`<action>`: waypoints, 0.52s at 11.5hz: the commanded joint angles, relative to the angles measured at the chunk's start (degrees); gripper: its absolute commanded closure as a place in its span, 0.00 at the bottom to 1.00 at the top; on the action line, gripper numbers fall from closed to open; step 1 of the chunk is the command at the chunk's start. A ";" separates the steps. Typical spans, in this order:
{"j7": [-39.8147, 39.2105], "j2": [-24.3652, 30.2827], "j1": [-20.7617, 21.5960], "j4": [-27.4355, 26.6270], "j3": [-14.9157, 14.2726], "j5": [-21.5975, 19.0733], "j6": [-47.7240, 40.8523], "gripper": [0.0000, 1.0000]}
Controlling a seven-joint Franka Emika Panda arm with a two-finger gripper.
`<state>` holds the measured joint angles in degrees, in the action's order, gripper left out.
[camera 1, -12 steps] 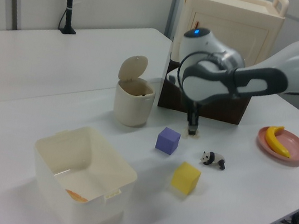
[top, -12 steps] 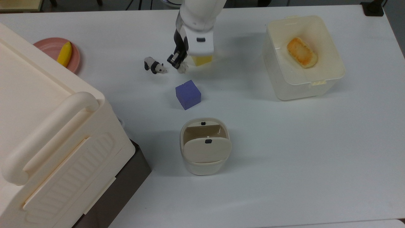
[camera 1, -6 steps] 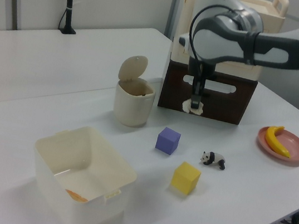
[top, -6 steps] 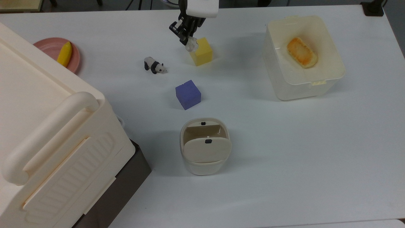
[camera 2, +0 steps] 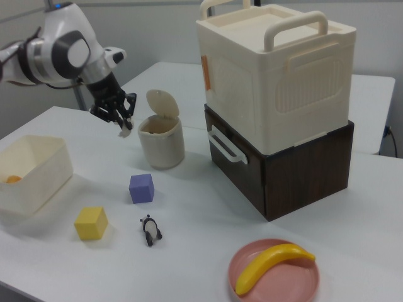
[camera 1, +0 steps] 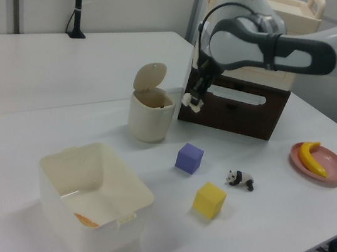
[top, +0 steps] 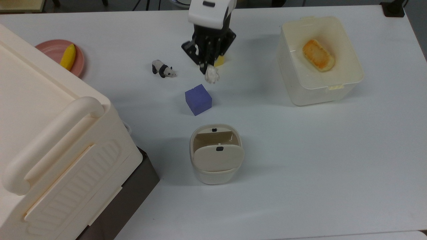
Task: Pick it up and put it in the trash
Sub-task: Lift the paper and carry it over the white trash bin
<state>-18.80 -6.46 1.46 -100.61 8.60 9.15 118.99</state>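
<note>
Now top view: gripper (top: 207, 66) has swung from the upper-centre edge down toward frame middle, fingers pinched on the paper wad (top: 211, 75), which hangs off the tips above the table (top: 300, 150), between the mostly hidden yellow cube (top: 220, 61) and the purple cube (top: 198, 99). Half a second back it sat over the yellow cube, so the carry toward the trash bin (top: 216, 154) in lower centre looks underway, with the grab done and the drop not. Wad's long axis runs roughly top to bottom of frame, free end pointing down-frame at the bin.

Left view: wad (camera 1: 193, 102) is centre frame, well off the table, just right of the bin (camera 1: 150, 112) and about level with its rim; lid flap is tipped up and the mouth open. Wad dangles below the fingertips.

Right view: gripper (camera 2: 123, 123) is upper left, wad (camera 2: 125, 131) at its tips, just left of the bin (camera 2: 160, 146).
</note>
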 commanded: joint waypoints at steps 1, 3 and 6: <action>1.49 -6.00 -1.28 4.18 0.02 -1.24 6.67 1.00; 1.49 -9.44 -1.89 8.48 0.02 -1.06 8.18 1.00; 1.40 -11.91 -2.16 10.52 -0.07 -0.97 13.34 1.00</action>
<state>-17.80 -16.28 -0.68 -92.28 8.56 9.14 128.32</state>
